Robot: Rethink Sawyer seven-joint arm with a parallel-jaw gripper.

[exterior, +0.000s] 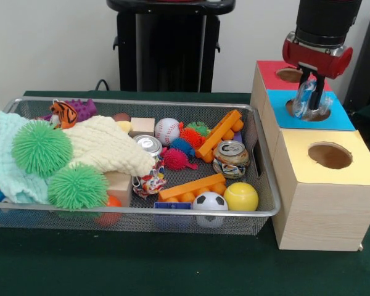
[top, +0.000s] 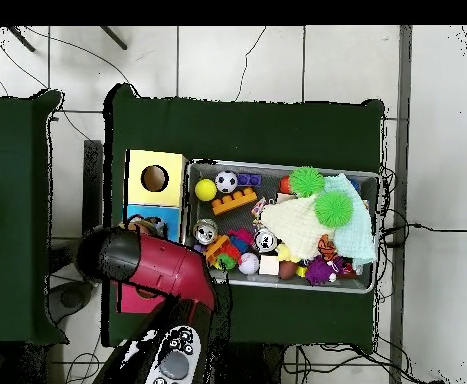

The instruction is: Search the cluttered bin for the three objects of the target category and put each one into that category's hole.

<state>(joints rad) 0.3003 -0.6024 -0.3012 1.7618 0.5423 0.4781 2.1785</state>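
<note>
While claw grips clear plastic over blue hole — cans, balls crowd bin.

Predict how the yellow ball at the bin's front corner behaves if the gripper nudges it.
The smooth yellow ball would probably roll freely. It sits against the wire mesh bin wall and beside the small soccer ball, so it would likely bump them. Looks light.

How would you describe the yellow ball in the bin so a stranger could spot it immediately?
Start at the wire mesh bin and go to the corner nearest the yellow-topped box. The yellow ball sits there beside a soccer ball; it alone is plain, smooth yellow.
</note>
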